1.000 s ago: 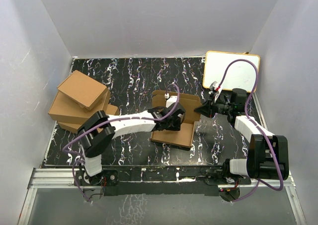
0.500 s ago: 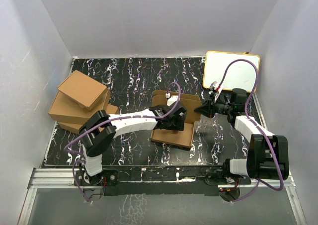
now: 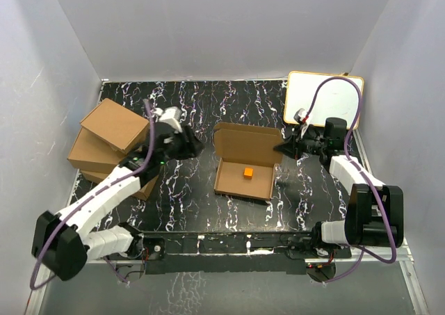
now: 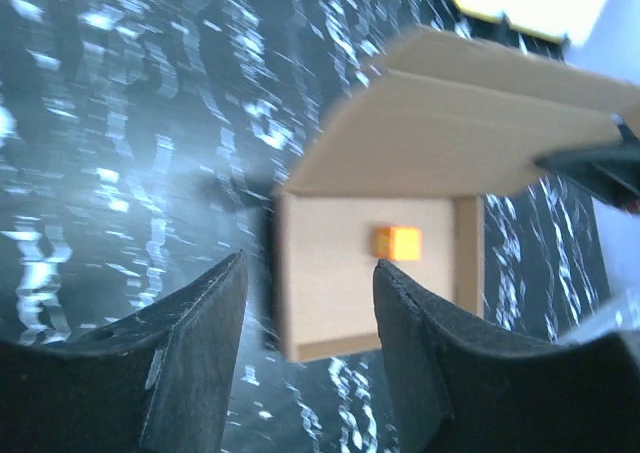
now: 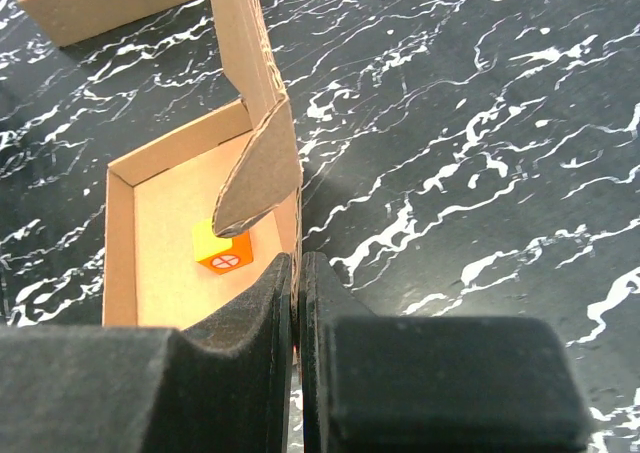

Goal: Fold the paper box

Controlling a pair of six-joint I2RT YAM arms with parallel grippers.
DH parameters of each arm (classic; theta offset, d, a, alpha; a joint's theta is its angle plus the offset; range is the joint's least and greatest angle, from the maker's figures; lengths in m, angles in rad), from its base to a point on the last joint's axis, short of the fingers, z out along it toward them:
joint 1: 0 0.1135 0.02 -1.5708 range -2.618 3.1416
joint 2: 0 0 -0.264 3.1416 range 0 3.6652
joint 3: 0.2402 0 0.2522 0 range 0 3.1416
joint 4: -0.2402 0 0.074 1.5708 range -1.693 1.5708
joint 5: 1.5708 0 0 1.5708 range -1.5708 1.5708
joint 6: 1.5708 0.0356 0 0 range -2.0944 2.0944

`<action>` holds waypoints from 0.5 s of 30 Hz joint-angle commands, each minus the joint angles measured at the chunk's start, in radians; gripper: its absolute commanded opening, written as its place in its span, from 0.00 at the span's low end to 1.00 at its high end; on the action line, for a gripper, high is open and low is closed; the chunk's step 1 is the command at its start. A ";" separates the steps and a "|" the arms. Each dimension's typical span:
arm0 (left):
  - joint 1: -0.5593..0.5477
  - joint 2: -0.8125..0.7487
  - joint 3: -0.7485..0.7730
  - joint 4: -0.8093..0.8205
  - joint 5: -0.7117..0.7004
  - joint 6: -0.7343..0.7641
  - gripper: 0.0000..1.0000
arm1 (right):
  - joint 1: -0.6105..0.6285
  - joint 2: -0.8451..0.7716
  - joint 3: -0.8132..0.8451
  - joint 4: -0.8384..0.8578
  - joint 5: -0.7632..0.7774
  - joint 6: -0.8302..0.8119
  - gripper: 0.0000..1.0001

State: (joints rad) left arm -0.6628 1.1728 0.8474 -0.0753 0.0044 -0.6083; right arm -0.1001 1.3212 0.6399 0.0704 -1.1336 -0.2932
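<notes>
The paper box [image 3: 233,179] lies open mid-table, its lid [image 3: 247,144] standing up at the far side. A small orange cube [image 3: 247,172] sits on its floor. My right gripper [image 3: 281,148] is shut on the right edge of the standing lid; in the right wrist view the thin cardboard is pinched between my right gripper's [image 5: 298,263] fingers, beside the box floor [image 5: 160,253], the cube [image 5: 222,245] and a rounded tuck flap [image 5: 262,178]. My left gripper [image 3: 193,147] is open and empty, left of the box. It faces the box [image 4: 330,273] and cube [image 4: 397,242] in the left wrist view.
Piled ready-made cardboard boxes [image 3: 111,144] stand at the left, close behind my left arm, and show in the right wrist view [image 5: 100,3]. A white board with a yellow rim [image 3: 323,99] lies at the back right, just beyond my right gripper.
My left arm has pulled out of the box and swung left toward the piled boxes. The orange cube now shows on the box floor. My right gripper has stayed put.
</notes>
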 commanded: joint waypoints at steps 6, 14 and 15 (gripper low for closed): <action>0.298 0.010 -0.122 0.238 0.413 0.128 0.50 | 0.026 0.079 0.162 -0.077 -0.012 -0.191 0.08; 0.297 0.117 -0.211 0.669 0.506 0.372 0.71 | 0.047 0.157 0.247 -0.202 -0.043 -0.302 0.08; 0.298 0.136 -0.211 0.688 0.515 0.388 0.73 | 0.048 0.162 0.255 -0.213 -0.047 -0.310 0.08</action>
State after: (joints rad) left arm -0.3668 1.2785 0.6392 0.3840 0.4335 -0.3626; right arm -0.0586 1.4715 0.8307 -0.1074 -1.1332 -0.5095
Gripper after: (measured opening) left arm 0.694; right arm 0.088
